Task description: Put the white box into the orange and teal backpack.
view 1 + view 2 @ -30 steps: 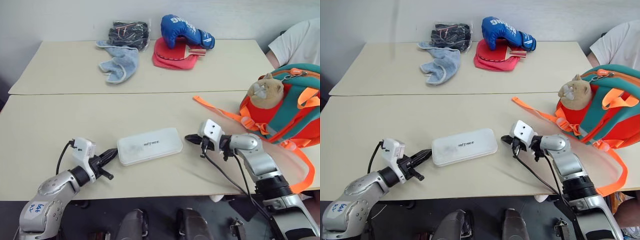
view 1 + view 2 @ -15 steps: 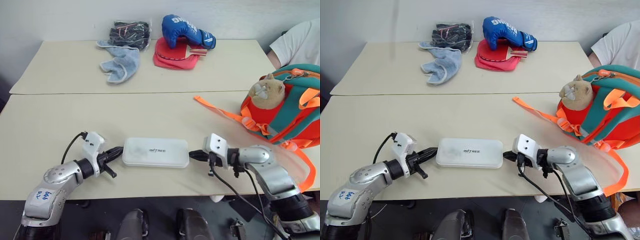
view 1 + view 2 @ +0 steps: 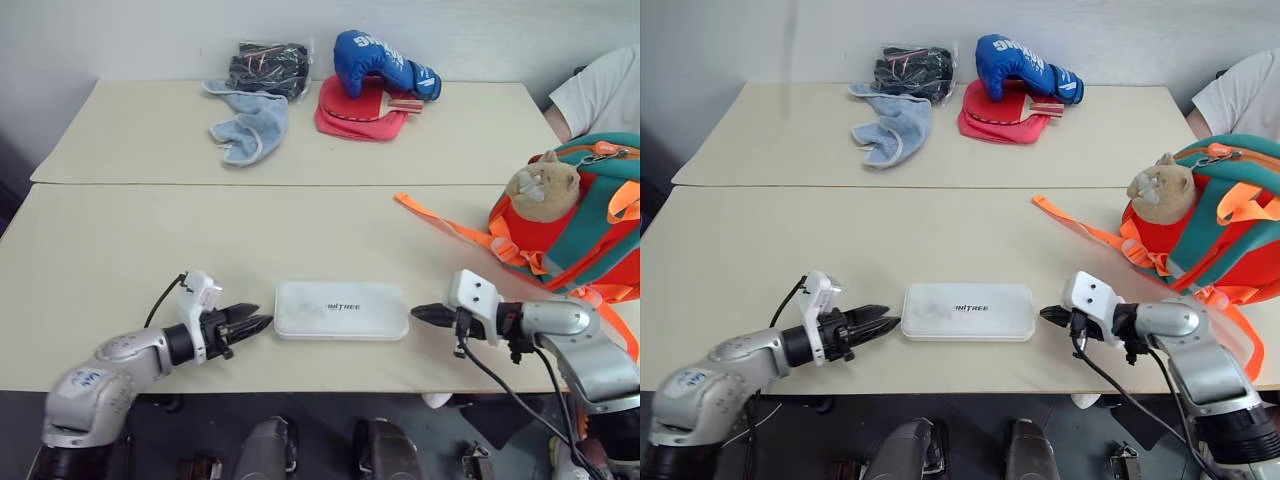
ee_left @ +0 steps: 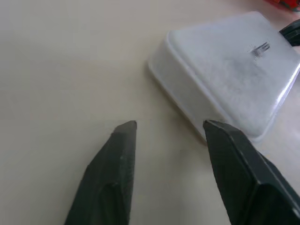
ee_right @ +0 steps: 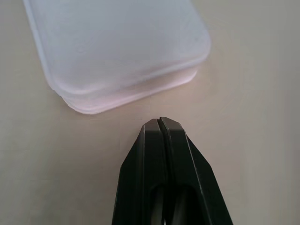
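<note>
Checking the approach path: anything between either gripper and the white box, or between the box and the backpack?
Nothing visible. The left gripper, open, and the right gripper, shut, each face an end of the white box across bare table. Toward the orange and teal backpack, only its own orange strap lies on the table.

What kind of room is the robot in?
Probably a lab or workroom set up for testing. Two plain tables stand pushed together against a bare wall, with props laid out: a blue boxing glove, a white box and an orange and teal backpack.
</note>
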Tool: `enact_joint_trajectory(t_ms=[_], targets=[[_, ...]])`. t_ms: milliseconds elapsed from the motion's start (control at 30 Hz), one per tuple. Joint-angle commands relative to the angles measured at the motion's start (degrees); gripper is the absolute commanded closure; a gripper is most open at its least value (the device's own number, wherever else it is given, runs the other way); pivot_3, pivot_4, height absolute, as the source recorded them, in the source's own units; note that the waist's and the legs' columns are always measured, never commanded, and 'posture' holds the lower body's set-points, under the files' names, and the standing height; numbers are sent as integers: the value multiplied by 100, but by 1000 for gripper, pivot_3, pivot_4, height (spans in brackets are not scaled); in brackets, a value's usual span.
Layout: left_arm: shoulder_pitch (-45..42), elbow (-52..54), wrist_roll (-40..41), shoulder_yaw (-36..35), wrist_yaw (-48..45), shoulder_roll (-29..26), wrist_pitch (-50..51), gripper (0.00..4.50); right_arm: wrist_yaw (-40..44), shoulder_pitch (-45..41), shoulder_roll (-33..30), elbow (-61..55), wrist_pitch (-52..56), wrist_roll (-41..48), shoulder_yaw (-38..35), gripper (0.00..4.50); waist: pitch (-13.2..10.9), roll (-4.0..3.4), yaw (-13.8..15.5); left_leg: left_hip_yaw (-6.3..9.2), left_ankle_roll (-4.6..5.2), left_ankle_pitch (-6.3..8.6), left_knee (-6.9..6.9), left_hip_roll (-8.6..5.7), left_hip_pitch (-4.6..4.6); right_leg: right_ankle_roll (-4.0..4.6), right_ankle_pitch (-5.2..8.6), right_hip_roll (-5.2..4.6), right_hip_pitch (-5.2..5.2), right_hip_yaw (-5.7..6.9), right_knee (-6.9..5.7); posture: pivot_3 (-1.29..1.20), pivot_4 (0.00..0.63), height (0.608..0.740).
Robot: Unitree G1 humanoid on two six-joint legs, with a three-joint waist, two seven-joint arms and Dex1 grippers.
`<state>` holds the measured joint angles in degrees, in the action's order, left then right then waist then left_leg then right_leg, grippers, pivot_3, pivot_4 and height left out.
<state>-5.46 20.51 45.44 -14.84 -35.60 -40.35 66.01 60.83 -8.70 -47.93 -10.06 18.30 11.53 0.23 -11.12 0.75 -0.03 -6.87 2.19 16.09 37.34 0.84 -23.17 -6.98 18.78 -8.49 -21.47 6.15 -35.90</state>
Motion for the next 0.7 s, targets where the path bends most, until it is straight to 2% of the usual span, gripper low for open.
enact_joint_trajectory(t_ms=[33, 100, 167, 367, 500, 700], targets=[[-556, -883, 646, -625, -46, -339, 1471, 898, 146, -12, -210, 203, -275, 69, -258, 4500, 0, -3, -5, 0, 0, -1, -1, 0, 0, 0, 0, 2, -1, 1, 0, 0, 150, 740], [-1230, -1664, 837, -779, -99, -331, 2084, 341, 238, -47, -265, 347, -405, 70, -239, 4500, -2, 0, 0, -3, 1, -3, -1, -2, 4, 0, 0, 7, -1, 11, -3, 0, 150, 740], [-1760, -2241, 870, -625, 20, -301, 2534, 31, 346, -121, -271, 463, -535, 49, -133, 4500, -2, 1, -2, -2, 1, -6, -1, -3, 2, 0, 0, 14, -1, 19, -4, 0, 150, 740], [-2440, -2900, 899, 520, 203, -180, 2649, 31, 536, -438, -114, 683, -769, -1, 177, 4500, -2, 1, -6, -6, 4, -7, -1, -11, 0, -1, 0, 15, 5, 8, -9, 0, 150, 740], [-2845, -3243, 903, 618, 377, 289, 2649, 31, 606, -611, -2, 759, -823, -56, 421, 4500, -2, 0, 74, -3, 7, -16, 9, -16, 2, -1, 0, 16, 8, 4, -6, 0, 150, 740], [-2935, -3401, 1488, 940, 673, 521, 2649, 31, 598, -760, 252, 580, -608, -31, 687, 4500, -1, 0, 109, -1, 7, -15, 13, -17, 2, -1, 0, 6, 9, -8, -7, 0, 150, 740]])
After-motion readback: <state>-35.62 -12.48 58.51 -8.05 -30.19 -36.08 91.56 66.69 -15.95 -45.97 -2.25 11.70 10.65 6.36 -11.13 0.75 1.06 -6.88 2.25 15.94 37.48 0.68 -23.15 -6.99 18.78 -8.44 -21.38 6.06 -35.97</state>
